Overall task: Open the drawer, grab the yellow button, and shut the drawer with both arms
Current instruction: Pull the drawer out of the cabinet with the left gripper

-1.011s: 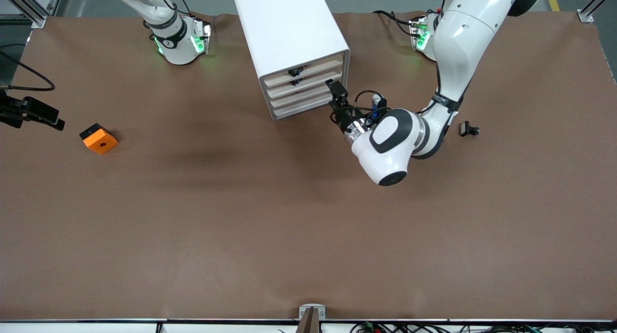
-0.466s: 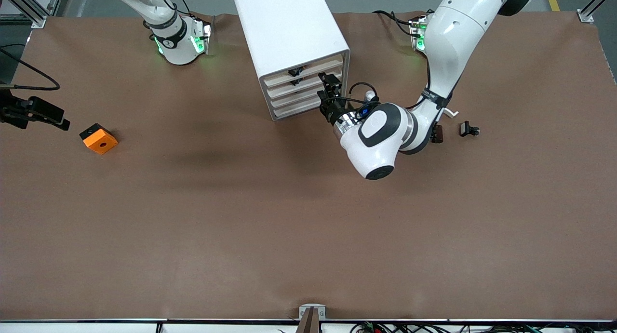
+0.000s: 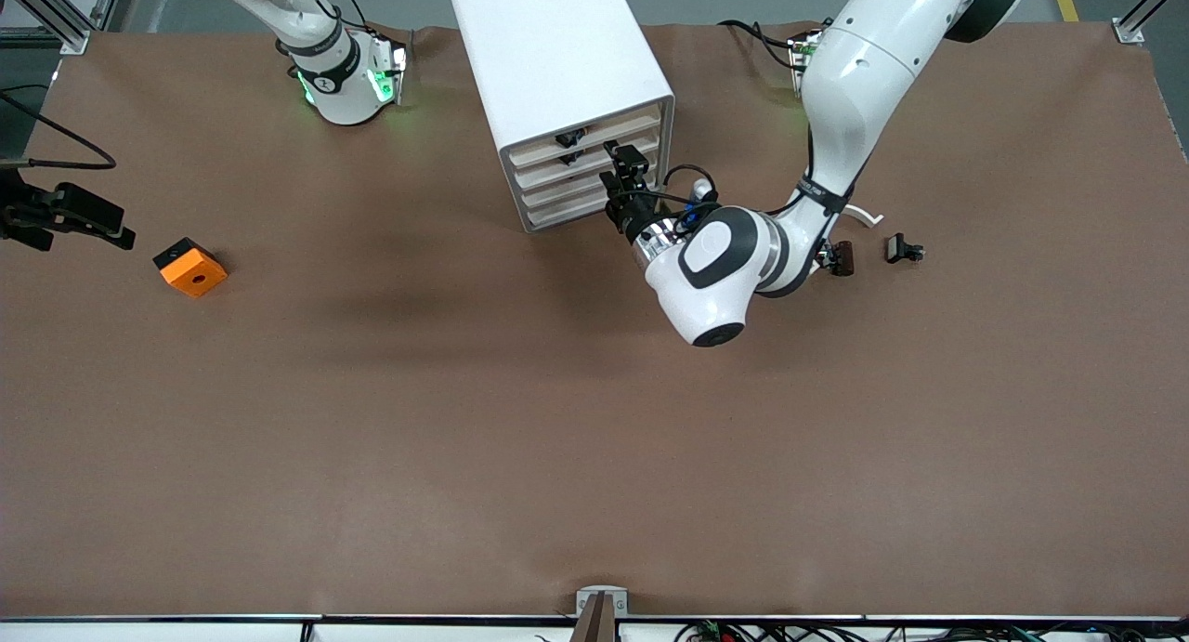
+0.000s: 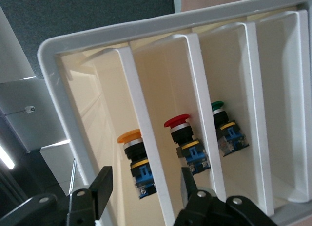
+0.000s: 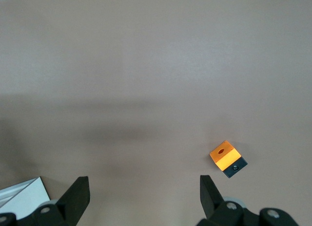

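Brown covering spreads over the whole table. In the front view the white cabinet point(image 3: 557, 57) stands at twelve o'clock, its front turned toward five o'clock. The drawer point(image 3: 594, 129), the topmost of four, sits level with the three below it. The left gripper point(image 3: 624, 173) is pressed close to the cabinet's front, its fingers hard to tell apart against the drawer edges. The button itself cannot be made out here; only dark specks show in the upper slots. At nine o'clock the right gripper point(image 3: 93, 229) hangs idle over the table, partly cut off by the edge, beside an orange block point(image 3: 190, 267). At three o'clock lie two small black clips point(image 3: 903, 249) and a white arc point(image 3: 864, 215), part hidden by the left arm.

In the left wrist view the button point(image 4: 134, 160), with its orange-yellow cap, stands in the drawer just ahead of the gap between the spread fingers point(image 4: 102, 187), which grip nothing. A red-capped button point(image 4: 184, 138) and a green-capped button point(image 4: 225, 128) stand in the neighbouring trays.

In the right wrist view the fingers point(image 5: 78, 194) stand wide apart over bare covering, with the orange block near.
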Motion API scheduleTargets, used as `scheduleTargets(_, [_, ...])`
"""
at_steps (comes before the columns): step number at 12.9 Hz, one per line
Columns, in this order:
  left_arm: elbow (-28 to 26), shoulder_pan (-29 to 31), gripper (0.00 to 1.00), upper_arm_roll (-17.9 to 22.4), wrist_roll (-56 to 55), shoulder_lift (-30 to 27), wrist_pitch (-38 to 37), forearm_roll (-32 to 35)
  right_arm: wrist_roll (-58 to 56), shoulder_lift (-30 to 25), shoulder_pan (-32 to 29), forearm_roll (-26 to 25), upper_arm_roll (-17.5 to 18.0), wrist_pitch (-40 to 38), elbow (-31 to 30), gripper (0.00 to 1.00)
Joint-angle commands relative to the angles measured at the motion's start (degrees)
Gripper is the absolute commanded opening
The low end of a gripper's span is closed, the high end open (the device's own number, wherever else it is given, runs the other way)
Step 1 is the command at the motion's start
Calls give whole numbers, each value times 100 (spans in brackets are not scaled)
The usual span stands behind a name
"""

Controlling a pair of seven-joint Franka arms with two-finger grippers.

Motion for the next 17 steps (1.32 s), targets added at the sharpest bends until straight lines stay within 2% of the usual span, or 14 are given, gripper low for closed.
scheduleTargets(1, [98,-180,54,43,0,115,20,-126,-149,-37,-34,48,4,-145,-24,100])
scheduleTargets(8, [63,-399,53,43,-342,239,11,-91,-70,-2,-122,57,-22,48,-7,100])
scheduleTargets(11, [63,-426,40,43,-527,247,-7,-91,508,-19,-78,57,22,30,10,100])
scheduleTargets(14, [89,-408,22,43,-869,239,-16,-91,475,-11,-78,65,22,83,10,100])
scheduleTargets(16, [98,-400,16,43,-896,230,-16,-126,466,-2,-95,66,13,92,10,100])
scheduleTargets(17, [107,-365,9,43,-896,221,-16,-135,457,-2,-95,74,13,92,10,100])
